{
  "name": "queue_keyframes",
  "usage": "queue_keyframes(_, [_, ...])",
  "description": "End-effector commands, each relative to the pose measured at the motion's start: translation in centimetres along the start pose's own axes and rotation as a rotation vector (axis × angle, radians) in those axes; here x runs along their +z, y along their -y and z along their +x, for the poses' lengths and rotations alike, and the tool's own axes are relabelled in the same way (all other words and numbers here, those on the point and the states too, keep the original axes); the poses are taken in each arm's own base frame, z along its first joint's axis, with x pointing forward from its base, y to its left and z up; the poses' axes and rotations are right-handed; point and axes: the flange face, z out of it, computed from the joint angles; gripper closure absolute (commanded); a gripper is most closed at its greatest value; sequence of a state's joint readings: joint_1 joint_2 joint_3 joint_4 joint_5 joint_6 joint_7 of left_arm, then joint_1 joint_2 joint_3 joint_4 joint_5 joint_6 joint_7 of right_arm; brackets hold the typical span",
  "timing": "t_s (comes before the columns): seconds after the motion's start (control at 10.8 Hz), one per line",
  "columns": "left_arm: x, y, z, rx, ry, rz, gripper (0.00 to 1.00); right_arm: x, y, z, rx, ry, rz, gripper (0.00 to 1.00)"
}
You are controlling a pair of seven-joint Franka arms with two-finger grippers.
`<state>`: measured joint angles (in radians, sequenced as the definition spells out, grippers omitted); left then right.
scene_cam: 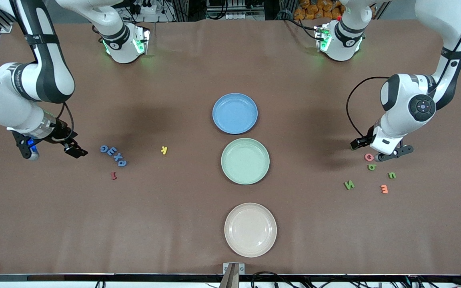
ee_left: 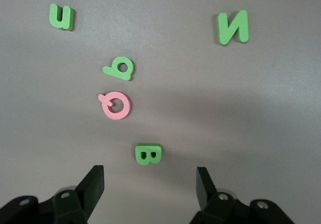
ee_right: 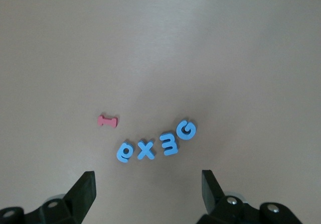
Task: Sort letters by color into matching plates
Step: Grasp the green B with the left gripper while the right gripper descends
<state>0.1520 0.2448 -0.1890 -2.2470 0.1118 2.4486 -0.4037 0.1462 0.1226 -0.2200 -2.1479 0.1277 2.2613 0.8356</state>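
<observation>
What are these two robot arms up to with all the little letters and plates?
They are sorting foam letters by colour into plates, and nothing is sorted yet: the blue plate, green plate and cream plate hold nothing. The left gripper hangs open over the green letters and a pink letter. The right gripper, also open, hovers beside the row of blue letters. A yellow letter lies alone on the table.

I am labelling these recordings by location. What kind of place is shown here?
Probably a robotics lab bench, not a home. Two white arms are mounted on a brown-covered table, cables and power strips run along its edges, and three plates and foam letters look staged for a sorting test.
</observation>
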Motion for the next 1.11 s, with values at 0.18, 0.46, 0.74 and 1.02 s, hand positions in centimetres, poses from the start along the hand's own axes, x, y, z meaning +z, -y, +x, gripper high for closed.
queue_keyframes(0.18, [2.8,0.8,0.3,0.003,-0.013,-0.021,0.18,-0.4,-0.5,1.0,0.275,0.007,0.022,0.00])
queue_keyframes(0.46, [4.2,0.8,-0.1,0.003,-0.012,-0.029,0.18,-0.5,-0.6,1.4,0.259,-0.012,0.024,0.00])
queue_keyframes(0.74, [5.5,0.9,-0.8,0.003,-0.014,-0.038,0.17,0.8,-1.0,2.1,0.230,-0.030,0.011,0.00])
queue_keyframes(1.02, [6.3,1.7,-0.8,-0.012,-0.013,-0.043,0.17,1.2,-1.3,2.5,0.262,-0.022,0.005,0.00])
